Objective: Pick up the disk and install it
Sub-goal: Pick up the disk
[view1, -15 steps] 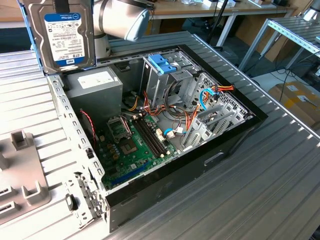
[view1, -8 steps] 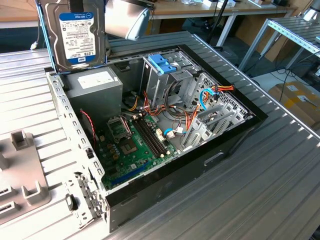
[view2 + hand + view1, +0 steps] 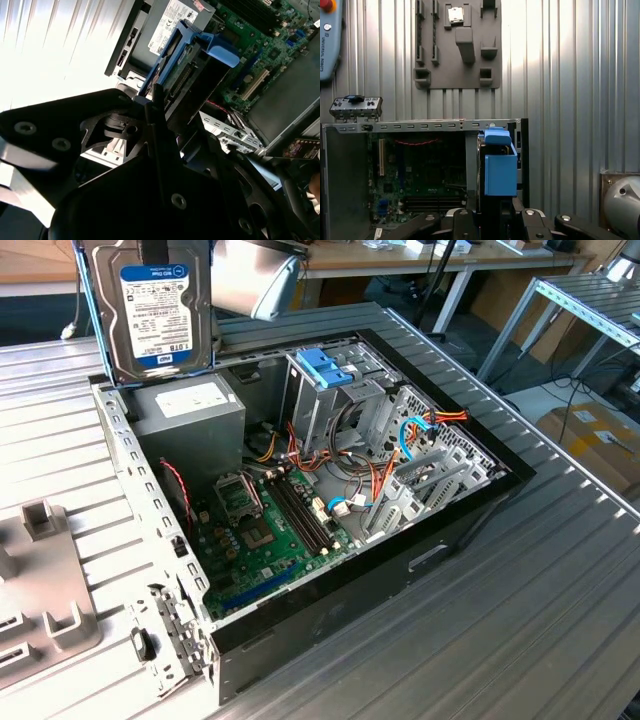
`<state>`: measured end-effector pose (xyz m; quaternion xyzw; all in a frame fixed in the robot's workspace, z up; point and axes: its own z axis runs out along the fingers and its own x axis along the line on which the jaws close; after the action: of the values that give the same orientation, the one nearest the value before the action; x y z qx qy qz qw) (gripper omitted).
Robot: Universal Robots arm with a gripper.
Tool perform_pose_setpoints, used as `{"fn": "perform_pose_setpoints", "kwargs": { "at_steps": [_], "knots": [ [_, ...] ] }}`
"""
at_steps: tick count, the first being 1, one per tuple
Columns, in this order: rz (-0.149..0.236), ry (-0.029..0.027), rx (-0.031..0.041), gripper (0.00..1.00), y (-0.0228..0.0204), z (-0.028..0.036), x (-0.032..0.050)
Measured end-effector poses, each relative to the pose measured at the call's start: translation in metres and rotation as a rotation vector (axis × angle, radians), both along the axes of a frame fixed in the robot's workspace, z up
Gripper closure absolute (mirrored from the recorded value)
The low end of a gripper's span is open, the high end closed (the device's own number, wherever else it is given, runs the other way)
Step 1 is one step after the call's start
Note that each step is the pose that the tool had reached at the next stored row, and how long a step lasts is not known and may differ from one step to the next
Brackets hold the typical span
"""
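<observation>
**Item 1, the disk** (image 3: 160, 310): flat silver-grey drive with a white and blue label and blue side rails. It is off the counter, held upright in the air with the label facing the exterior camera. In the exterior view it sits at 11 o'clock from the middle of the open case (image 3: 470, 530), and its lower edge overlaps the case's far corner just above the power-supply box (image 3: 190, 415). In the first wrist view one blue rail (image 3: 500, 170) shows edge-on over the case. In the second wrist view the rail (image 3: 172, 55) runs out from between the black fingers.

**Item 2, jaws**: clamped on the disk, one black finger against each flat side, as both wrist views show.

**Item 3, case contents**: a green motherboard (image 3: 270, 530) on the case floor. A metal drive cage with a blue plastic top (image 3: 325, 370) stands at 12 o'clock from the board. Loose red, orange and blue cables lie at 2 o'clock.

**Item 4, counter** (image 3: 540, 620): ribbed metal sheet carrying the case. A grey fixture plate (image 3: 40, 580) lies on it at 9 o'clock, well apart from the case.
</observation>
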<state>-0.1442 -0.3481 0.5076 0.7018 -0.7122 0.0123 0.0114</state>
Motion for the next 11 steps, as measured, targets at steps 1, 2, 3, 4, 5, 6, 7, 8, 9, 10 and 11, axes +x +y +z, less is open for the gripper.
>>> {"fn": "perform_pose_setpoints", "kwargs": {
  "at_steps": [1, 2, 3, 4, 5, 6, 7, 8, 9, 10, 11],
  "knots": [
    [0.000, -0.0002, 0.0002, 0.65, 0.0000, -0.0001, 0.0016],
    [0.000, -0.0001, 0.0002, 0.65, 0.0000, 0.0000, 0.0035],
    [0.000, -0.0001, 0.0002, 0.65, -0.0001, 0.0000, 0.0051],
    [0.000, -0.0001, 0.0002, 0.65, -0.0001, -0.0001, 0.0071],
    [0.000, -0.0001, 0.0001, 0.65, 0.0000, 0.0000, 0.0089],
    [0.000, 0.0000, 0.0001, 0.65, -0.0001, 0.0000, 0.0108],
    [0.000, -0.0001, 0.0001, 0.65, -0.0001, 0.0000, 0.0143],
    [0.000, -0.0001, 0.0002, 0.65, 0.0000, -0.0001, 0.0169],
    [0.000, -0.0001, 0.0002, 0.65, 0.0000, -0.0001, 0.0191],
    [0.000, -0.0001, 0.0001, 0.65, 0.0000, 0.0000, 0.0207],
    [0.000, -0.0001, 0.0001, 0.65, 0.0000, 0.0000, 0.0229]
  ]
}}
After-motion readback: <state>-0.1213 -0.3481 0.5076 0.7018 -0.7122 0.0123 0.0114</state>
